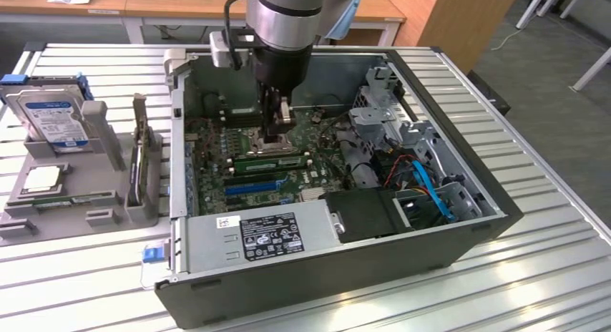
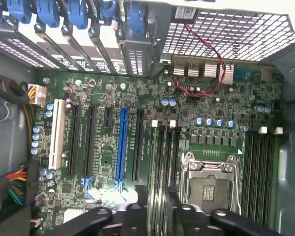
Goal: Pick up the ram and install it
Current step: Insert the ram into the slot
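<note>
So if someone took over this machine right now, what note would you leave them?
Gripper: down inside the open computer case, low over the motherboard. I cannot tell whether it grips anything.
Ram: a green stick lying along the memory slots, next to the blue slot and right under the gripper.
Done: the ram is at the slots.
Left: whether it is pressed fully home does not show, so treat the install as unconfirmed.

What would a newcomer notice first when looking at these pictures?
The robot arm reaches down into the open computer case on the slatted table, its gripper close to a green ram on the motherboard. In the wrist view, one bright blue slot stands out.
</note>
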`<state>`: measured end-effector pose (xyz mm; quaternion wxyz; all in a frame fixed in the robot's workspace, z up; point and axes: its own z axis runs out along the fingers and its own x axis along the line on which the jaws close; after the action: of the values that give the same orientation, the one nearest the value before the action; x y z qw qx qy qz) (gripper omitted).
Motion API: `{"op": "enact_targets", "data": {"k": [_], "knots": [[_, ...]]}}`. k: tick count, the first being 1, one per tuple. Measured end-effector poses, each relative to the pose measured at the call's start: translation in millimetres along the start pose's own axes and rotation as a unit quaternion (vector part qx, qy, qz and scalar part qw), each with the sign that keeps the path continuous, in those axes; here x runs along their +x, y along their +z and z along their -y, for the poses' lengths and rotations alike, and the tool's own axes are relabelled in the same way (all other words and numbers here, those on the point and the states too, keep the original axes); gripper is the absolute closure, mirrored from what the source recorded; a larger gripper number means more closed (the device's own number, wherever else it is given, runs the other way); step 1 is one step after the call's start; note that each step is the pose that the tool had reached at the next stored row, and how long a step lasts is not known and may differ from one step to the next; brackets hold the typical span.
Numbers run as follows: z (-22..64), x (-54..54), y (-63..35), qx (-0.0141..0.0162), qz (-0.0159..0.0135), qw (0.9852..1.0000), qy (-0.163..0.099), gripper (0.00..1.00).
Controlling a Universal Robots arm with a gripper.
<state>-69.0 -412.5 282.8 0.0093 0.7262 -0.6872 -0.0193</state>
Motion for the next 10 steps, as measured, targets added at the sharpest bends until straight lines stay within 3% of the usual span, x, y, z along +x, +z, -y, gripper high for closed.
{"op": "enact_targets", "data": {"k": [3, 10], "knots": [[0.0, 0.0, -0.1, 0.0, 0.0, 1.0, 0.0, 0.87], [0.0, 0.0, -0.1, 0.0, -0.0001, 1.0, 0.0, 0.89]]}}
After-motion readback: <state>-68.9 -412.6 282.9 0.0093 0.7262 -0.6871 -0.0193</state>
